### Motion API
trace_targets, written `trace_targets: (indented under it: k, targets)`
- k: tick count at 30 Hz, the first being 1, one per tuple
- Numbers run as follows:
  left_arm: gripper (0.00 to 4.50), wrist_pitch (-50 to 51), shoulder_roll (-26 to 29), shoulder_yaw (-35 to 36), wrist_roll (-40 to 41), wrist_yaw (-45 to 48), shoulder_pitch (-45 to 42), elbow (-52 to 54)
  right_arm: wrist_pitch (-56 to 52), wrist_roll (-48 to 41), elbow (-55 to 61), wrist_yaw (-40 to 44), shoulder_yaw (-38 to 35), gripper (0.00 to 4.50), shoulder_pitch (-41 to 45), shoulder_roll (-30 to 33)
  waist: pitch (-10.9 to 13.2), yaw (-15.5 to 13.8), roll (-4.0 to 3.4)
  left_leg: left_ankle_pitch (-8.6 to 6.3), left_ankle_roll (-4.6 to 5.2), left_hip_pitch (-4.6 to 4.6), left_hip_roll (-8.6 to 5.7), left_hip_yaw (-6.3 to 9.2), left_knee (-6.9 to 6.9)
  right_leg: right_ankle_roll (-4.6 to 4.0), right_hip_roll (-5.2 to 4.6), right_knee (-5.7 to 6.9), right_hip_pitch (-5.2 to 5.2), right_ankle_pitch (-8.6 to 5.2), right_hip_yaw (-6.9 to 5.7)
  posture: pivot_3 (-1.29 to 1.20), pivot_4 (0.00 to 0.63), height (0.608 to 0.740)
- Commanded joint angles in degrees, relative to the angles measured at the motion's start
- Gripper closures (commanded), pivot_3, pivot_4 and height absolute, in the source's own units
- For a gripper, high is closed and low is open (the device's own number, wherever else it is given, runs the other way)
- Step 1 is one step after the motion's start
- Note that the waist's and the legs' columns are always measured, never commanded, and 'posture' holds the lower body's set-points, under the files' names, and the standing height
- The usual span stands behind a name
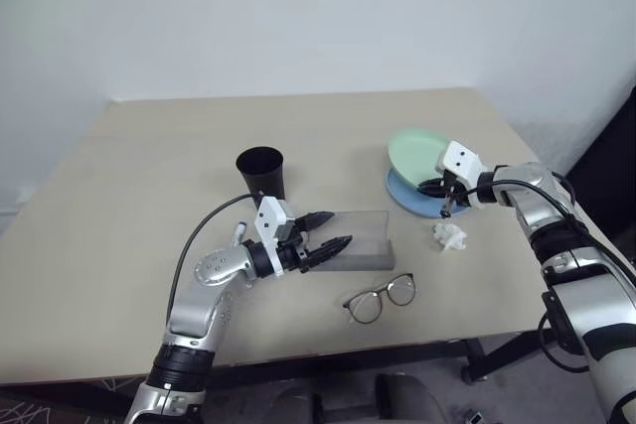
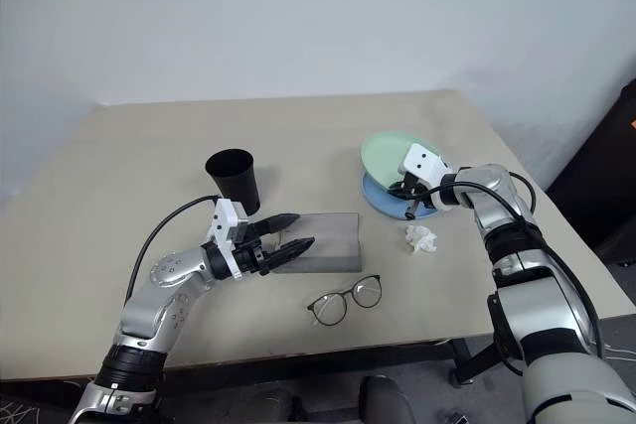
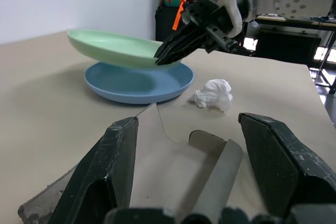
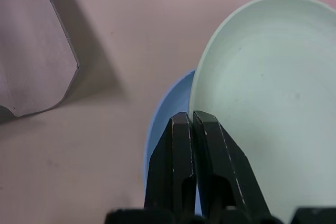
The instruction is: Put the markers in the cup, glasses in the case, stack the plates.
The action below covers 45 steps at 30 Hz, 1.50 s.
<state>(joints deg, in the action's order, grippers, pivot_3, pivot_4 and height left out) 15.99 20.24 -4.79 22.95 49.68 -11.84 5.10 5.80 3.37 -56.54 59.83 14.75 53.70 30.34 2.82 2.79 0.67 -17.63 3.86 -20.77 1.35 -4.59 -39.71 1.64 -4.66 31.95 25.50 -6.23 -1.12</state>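
Observation:
The mint green plate (image 1: 419,151) lies tilted over the light blue plate (image 1: 407,193) at the table's right. My right gripper (image 1: 445,210) is shut on the green plate's near rim, as the left wrist view also shows. The grey case (image 1: 360,245) lies mid-table. My left gripper (image 1: 341,228) stands open at the case's left end, level, with nothing between its fingers. Behind it stands the black cup (image 1: 260,172), upright. The glasses (image 1: 380,297) lie folded in front of the case. One marker (image 1: 238,233) peeks out beside my left forearm.
A crumpled white tissue (image 1: 449,236) lies just in front of the plates, to the right of the case. The beige table (image 1: 149,176) ends close behind the plates on the right and just in front of the glasses.

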Motion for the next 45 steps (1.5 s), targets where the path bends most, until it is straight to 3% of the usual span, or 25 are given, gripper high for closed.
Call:
trace_targets:
  k: [1, 2, 5, 10, 17, 21, 28, 39, 45]
  targets:
    - [1.28, -0.7, 0.1, 0.3, 0.2, -0.5, -0.3, 2.6, 3.3, 2.1, -3.1, 1.1, -0.1, 4.47, 2.6, 0.2, 0.0, 0.0, -0.01, 0.00, 0.00, 0.00, -0.01, 0.00, 0.00, 0.00, 0.00, 0.00, 0.00, 0.00, 0.00, 0.00, 0.000, 0.740]
    - [1.28, -0.7, 0.1, 0.3, 0.2, -0.6, -0.1, 2.8, 3.9, 2.9, -3.8, 1.1, 0.3, 4.47, 2.6, 0.2, 0.0, 0.0, -0.02, 0.00, 0.00, 0.00, -0.01, 0.00, 0.00, 0.00, 0.00, 0.01, 0.00, 0.00, 0.00, 0.00, 0.000, 0.740]
    - [1.28, -0.6, 0.2, 0.3, 0.3, -0.9, 0.3, 3.2, 4.9, 4.2, -5.3, 1.3, 0.5, 3.82, 2.8, 0.2, 0.0, 0.2, -0.06, 0.00, -0.01, 0.02, -0.01, -0.01, 0.00, 0.00, 0.00, 0.06, 0.00, 0.00, 0.02, 0.00, 0.000, 0.740]
    - [1.28, -0.5, 0.2, 0.1, 0.2, -1.0, 0.2, 3.1, 5.9, 4.3, -4.9, 1.2, -0.7, 2.20, 3.1, 0.5, 0.0, 0.2, -0.09, 0.05, -0.08, 0.10, 0.00, -0.05, -0.01, -0.02, 0.05, 0.15, 0.00, 0.01, 0.10, 0.00, 0.000, 0.740]
    - [1.28, -0.6, 0.2, -0.4, 0.1, -0.8, -0.5, 2.4, 1.4, 1.5, -0.1, 6.4, -3.8, 2.20, 2.7, 3.1, 0.0, 0.2, -0.12, 0.08, -0.12, 0.13, 0.04, -0.06, -0.13, -0.05, 0.10, 0.30, 0.00, 0.03, 0.17, 0.00, 0.000, 0.740]
    - [1.28, -1.2, 0.5, -1.0, -0.6, -0.2, -1.2, 1.6, -7.8, -0.8, 8.2, 14.8, -4.6, 2.20, 0.0, 6.9, 0.0, 0.0, -0.14, 0.07, -0.11, 0.13, -0.04, 0.04, -0.22, -0.05, 0.07, 0.59, 0.02, 0.02, 0.20, 0.00, 0.000, 0.740]
    - [1.28, -1.8, 0.8, -2.0, -1.0, 2.0, -2.3, 0.3, -18.3, -0.3, 20.6, 19.3, -3.1, 2.20, -7.4, 12.0, 0.0, 0.0, -0.15, 0.07, -0.13, 0.16, -0.02, 0.22, -0.33, -0.05, 0.07, 0.72, 0.03, 0.01, 0.19, 0.00, 0.000, 0.740]
    - [1.28, -1.6, 0.4, -2.7, -1.2, 3.0, -2.3, 0.0, -20.8, 2.7, 16.7, 10.7, -1.6, 2.20, -9.8, 9.1, 0.0, 0.1, -0.16, 0.10, -0.17, 0.19, 0.05, 0.18, -0.54, -0.05, 0.09, 0.79, 0.02, 0.01, 0.25, 0.00, 0.000, 0.740]
    - [1.28, -1.6, 0.6, -2.8, -1.4, 2.9, -1.8, 0.3, -19.6, 2.4, 14.6, 10.1, -1.3, 2.20, -9.1, 8.3, 0.0, 0.1, -0.17, 0.09, -0.16, 0.13, 0.01, 0.22, -0.53, -0.05, 0.09, 0.78, 0.04, 0.01, 0.25, 0.00, 0.000, 0.740]
